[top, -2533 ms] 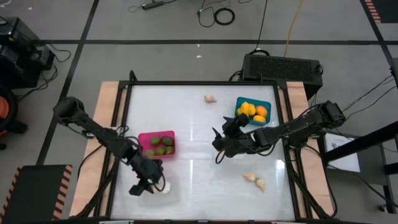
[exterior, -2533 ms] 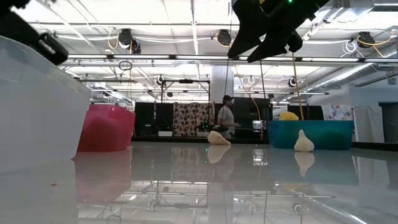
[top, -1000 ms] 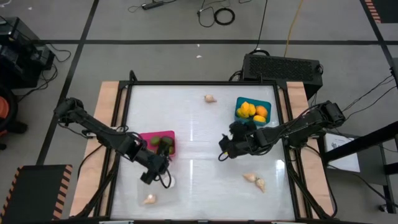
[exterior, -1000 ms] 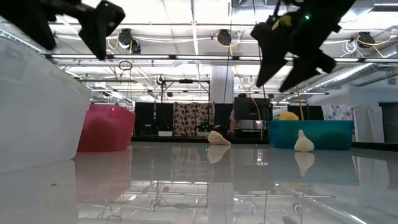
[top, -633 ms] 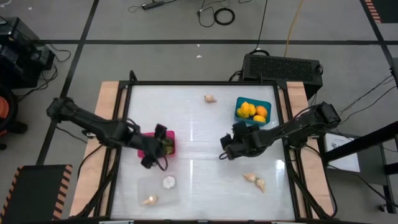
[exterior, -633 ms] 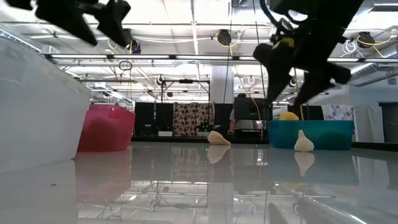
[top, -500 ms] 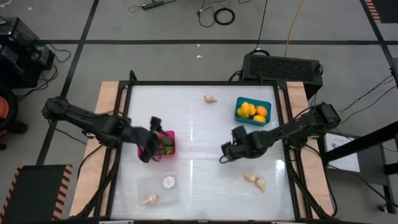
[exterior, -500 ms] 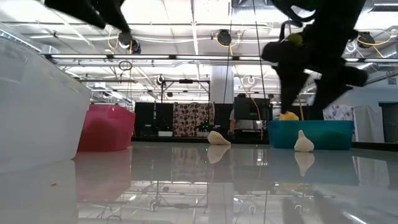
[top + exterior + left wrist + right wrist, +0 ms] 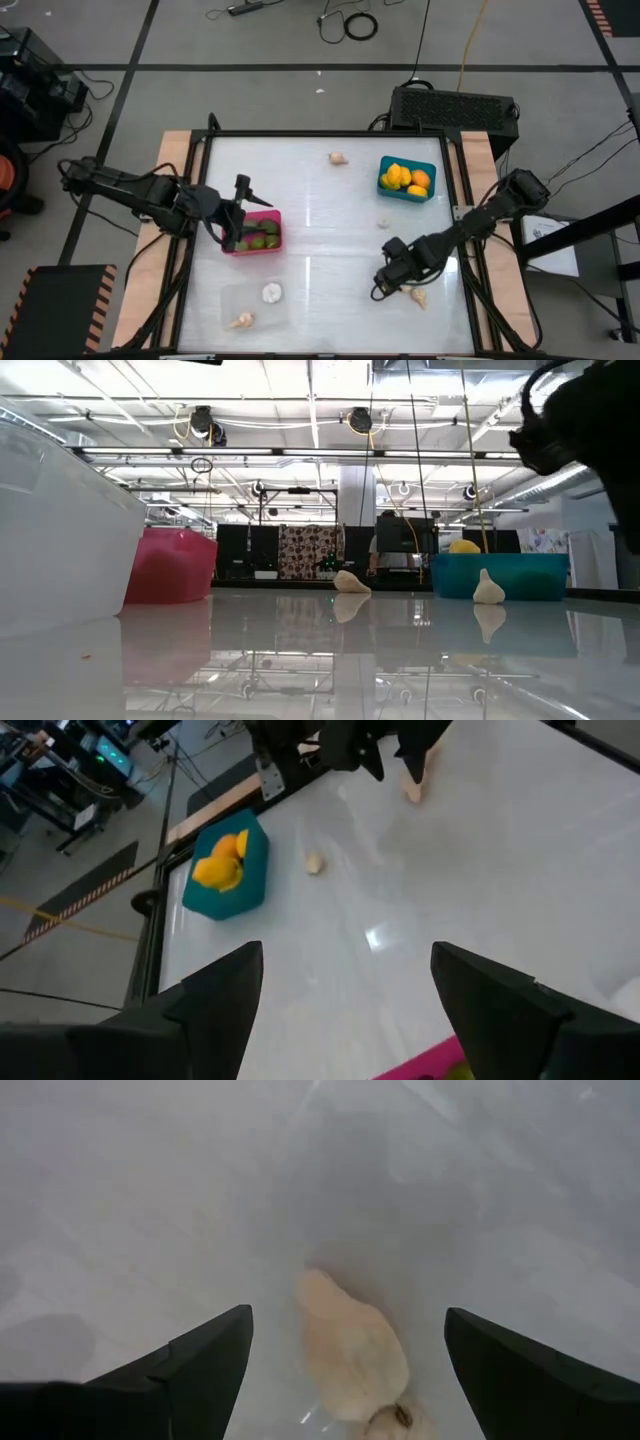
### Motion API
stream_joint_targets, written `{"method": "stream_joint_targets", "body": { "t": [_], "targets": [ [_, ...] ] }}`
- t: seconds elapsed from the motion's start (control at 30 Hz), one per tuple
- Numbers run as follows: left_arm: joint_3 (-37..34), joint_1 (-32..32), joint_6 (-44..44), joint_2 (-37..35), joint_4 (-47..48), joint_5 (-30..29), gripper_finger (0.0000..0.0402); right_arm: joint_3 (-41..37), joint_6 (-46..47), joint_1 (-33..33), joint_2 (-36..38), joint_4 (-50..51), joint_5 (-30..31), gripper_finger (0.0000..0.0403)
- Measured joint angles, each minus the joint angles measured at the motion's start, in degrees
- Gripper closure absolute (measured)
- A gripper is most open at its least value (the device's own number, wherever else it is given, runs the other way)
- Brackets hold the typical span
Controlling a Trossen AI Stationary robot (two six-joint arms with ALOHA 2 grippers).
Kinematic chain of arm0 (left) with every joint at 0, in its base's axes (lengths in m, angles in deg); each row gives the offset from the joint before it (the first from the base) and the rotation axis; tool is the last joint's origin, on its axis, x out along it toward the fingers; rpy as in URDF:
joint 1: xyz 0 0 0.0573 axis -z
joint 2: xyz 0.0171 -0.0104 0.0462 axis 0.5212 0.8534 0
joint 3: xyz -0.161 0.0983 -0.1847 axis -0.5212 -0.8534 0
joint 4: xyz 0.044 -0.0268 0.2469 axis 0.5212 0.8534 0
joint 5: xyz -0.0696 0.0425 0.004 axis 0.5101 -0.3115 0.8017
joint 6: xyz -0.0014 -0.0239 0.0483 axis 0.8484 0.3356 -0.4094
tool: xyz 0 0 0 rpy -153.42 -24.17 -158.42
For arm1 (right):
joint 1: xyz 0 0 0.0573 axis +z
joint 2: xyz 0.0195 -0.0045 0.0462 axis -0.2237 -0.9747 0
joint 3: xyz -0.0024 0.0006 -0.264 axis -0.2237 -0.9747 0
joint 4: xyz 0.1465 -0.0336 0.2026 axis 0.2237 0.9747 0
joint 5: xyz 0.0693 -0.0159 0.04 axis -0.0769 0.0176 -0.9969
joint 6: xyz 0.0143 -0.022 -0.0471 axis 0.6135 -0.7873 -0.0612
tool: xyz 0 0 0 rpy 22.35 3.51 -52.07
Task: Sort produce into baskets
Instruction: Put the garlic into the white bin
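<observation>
1. Your right gripper [image 9: 381, 287] sits low over the table [image 9: 320, 190] at about 4 o'clock from the table's centre. Its fingers [image 9: 190, 1365] stand wide apart and hold nothing.
2. Look between those fingers in the right wrist view: a whitish garlic bulb [image 9: 352, 1348] lies on the white surface, just ahead of the jaws, with a second bulb [image 9: 395, 1422] touching it (only partly in view). In the high view this pair [image 9: 411, 293] lies just beside the gripper, toward 3 o'clock of it.
3. Your left gripper [image 9: 241, 212] hangs over the near-left edge of the pink basket [image 9: 252, 231], at about 9 o'clock from the table's centre. Its fingers [image 9: 215, 995] are spread wide with nothing between them.
4. The pink basket holds olive-green fruits [image 9: 262, 238].
5. The teal basket [image 9: 407, 179] stands at about 2 o'clock and holds yellow-orange fruits [image 9: 405, 178].
6. The clear basket [image 9: 253, 304] sits at about 7 o'clock, with two garlic bulbs inside: one round [image 9: 271, 293], one nearer the table's edge [image 9: 240, 321].
7. Loose bulbs remain on the table: one [image 9: 338, 158] at 12 o'clock near the far edge, and one [image 9: 383, 223] just below the teal basket.
8. In the low view you see the right arm [image 9: 585, 420] as a dark mass at the upper right corner.
</observation>
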State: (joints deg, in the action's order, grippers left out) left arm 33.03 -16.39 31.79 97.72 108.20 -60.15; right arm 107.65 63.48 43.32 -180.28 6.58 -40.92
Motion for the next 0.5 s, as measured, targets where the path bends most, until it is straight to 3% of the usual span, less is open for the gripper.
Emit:
{"method": "stream_joint_targets", "body": {
  "t": [0.5],
  "targets": [
    [0.0,-4.4,-2.4,0.3,-2.6,2.5,0.0105,0.1,-4.7,5.4,-9.8,-3.0,-4.8,0.0086]
  ]
}}
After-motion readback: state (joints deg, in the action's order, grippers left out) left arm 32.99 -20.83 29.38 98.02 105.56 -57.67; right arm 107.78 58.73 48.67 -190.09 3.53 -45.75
